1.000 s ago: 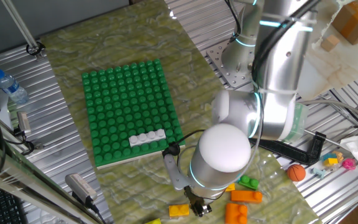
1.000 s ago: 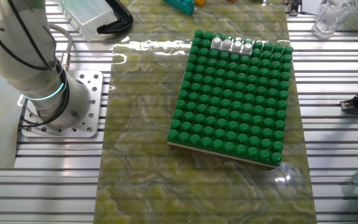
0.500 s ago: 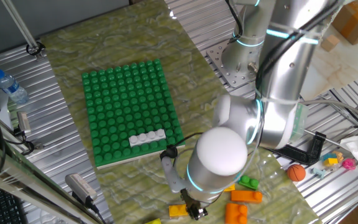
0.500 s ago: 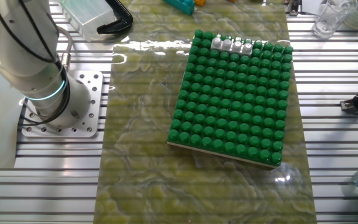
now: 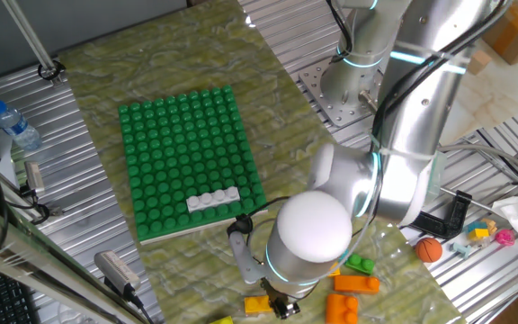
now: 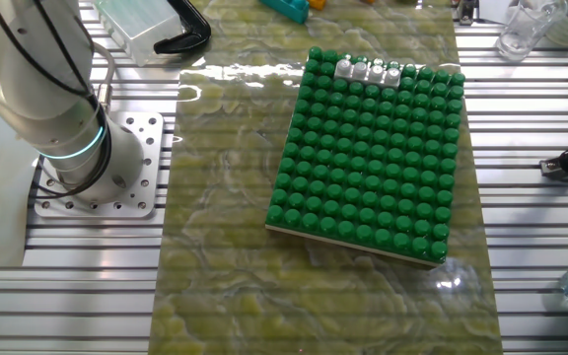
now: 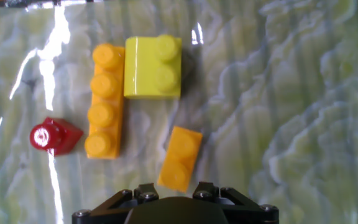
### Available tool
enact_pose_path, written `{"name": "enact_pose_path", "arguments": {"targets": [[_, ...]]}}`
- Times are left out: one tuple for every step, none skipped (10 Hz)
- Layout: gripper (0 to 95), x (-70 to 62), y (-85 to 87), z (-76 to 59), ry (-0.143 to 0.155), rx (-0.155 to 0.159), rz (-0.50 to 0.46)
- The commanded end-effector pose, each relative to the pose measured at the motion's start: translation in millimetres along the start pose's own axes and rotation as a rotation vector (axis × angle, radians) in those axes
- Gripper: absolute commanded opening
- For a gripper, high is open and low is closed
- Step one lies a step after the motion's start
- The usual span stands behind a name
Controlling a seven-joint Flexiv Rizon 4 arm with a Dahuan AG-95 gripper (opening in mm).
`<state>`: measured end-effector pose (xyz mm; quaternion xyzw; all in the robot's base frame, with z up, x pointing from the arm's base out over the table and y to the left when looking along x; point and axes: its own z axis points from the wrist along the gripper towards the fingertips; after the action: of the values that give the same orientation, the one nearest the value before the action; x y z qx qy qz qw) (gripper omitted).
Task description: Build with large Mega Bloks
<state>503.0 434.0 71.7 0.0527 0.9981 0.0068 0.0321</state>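
From one fixed view, I am leaning over the near end of a marbled green mat [image 5: 196, 54] that is lying on a ribbed metal table [image 5: 88, 243]. My arm [image 5: 403, 135] is covering most of my claw; only its tip [image 5: 280, 309] is showing, right beside a small yellow-orange brick [image 5: 257, 305]. I cannot tell from here whether it is apart or together. A white brick [image 5: 212, 200] is sitting on the green baseplate [image 5: 187, 153] near its close edge. A green brick [image 5: 360, 265] and orange bricks [image 5: 356, 283] are lying to the side, with an orange ball [image 5: 429, 248] on the table beyond. A water bottle [image 5: 12, 123] is resting at the far left.

The other fixed view is showing only my base [image 6: 97, 177], the baseplate [image 6: 373, 158] with the white brick [image 6: 368, 69] at its far edge, and a cyan brick [image 6: 286, 8] at the top border.

The hand view is looking straight down at the mat [image 7: 291, 93]. A small yellow-orange brick [image 7: 179, 158] is lying just ahead of my housing, fingers apart at the bottom edge. A long four-stud orange brick [image 7: 104, 100] is touching a yellow two-stud brick [image 7: 153, 66], and a small red piece [image 7: 53, 136] is sitting beside the long one.
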Motion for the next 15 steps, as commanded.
{"name": "enact_pose_path", "arguments": {"targets": [[38.0, 17.7, -10.2, 0.4, 0.01, 0.006, -0.022], [38.0, 27.9, -15.6, 4.2, 0.026, 0.008, -0.029], [38.0, 38.4, -19.6, 8.8, 0.039, 0.025, -0.03], [38.0, 45.9, -23.7, 12.2, 0.041, 0.031, -0.035], [38.0, 58.1, -29.8, 16.7, 0.039, 0.031, -0.042], [38.0, 65.7, -31.6, 19.6, 0.041, 0.029, -0.037], [38.0, 71.5, -31.1, 22.3, 0.044, 0.029, -0.027], [38.0, 74.6, -29.7, 24.0, 0.047, 0.03, -0.022], [38.0, 77.4, -29.0, 25.3, 0.051, 0.033, -0.018], [38.0, 77.8, -29.2, 25.4, 0.052, 0.033, -0.018], [38.0, 79.3, -29.8, 25.9, 0.058, 0.033, -0.013], [38.0, 80.8, -30.5, 26.9, 0.065, 0.03, -0.004], [38.0, 81.4, -31.1, 29.3, 0.073, 0.032, 0.003], [38.0, 81.9, -31.5, 30.5, 0.077, 0.033, 0.007], [19.0, 83.3, -32.3, 32.1, 0.083, 0.035, 0.009]]}}
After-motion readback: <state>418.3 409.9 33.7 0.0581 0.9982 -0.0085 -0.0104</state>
